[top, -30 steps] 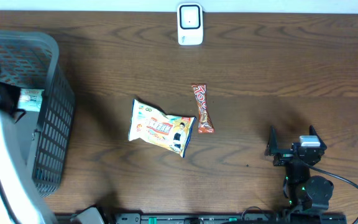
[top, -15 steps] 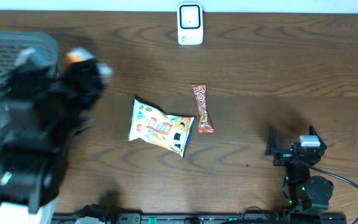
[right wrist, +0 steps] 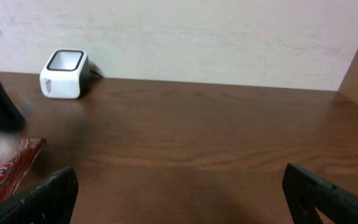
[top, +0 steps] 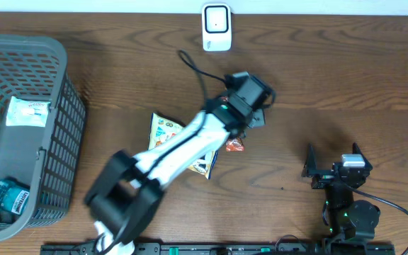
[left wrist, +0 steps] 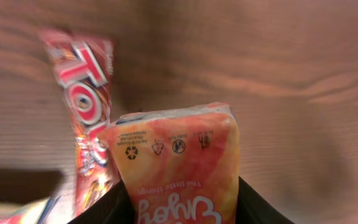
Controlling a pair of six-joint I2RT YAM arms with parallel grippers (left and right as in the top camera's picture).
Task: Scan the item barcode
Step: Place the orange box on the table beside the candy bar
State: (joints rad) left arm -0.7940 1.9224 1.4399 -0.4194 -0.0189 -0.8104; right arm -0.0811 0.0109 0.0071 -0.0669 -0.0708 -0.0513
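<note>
Orange pouch (left wrist: 179,162), a glossy, crinkly film sachet, looks light, soft and slippery. It sits pinched at its lower end in the left gripper (top: 253,110), mid-frame above the wood-grain desk (top: 331,78) and a red candy bar (left wrist: 86,106). It is best held by a flat sealed edge. Right gripper (top: 333,157), lower right, stands spread and empty.

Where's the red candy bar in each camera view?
Overhead: red candy bar at centre, mostly under the left arm.
Left wrist: bar upper left, behind the orange packet.
Right wrist: bar at lower left edge.
Shared landmark: white scanner, overhead and right wrist only.
</note>
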